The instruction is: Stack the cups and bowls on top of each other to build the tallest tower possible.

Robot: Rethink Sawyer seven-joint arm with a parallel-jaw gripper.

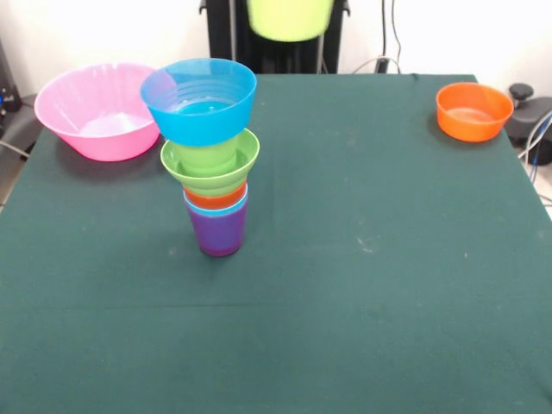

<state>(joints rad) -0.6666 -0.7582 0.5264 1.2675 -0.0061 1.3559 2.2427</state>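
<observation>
A: Front view, tower [211,155]?
B: Left of centre on green table [371,285]. Purple cup [217,233] as base; light blue and orange rims above; green bowl [210,161]; blue bowl [199,100] on top, tilted.
A: Other bowls?
B: Pink bowl [95,109] far left, just beside tower. Orange bowl [473,110] far right, well apart.
A: Gripper?
B: Hidden; yellow-green cup [289,19] at top edge. Grip state: closed on the cup.

Green-covered table [362,285]; white wall [466,34] behind; cables [392,43], possibly.

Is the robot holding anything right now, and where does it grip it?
Yes, a yellow-green cup hangs at the top edge, but its upper part is cut off, so the place of the grip cannot be told.
</observation>
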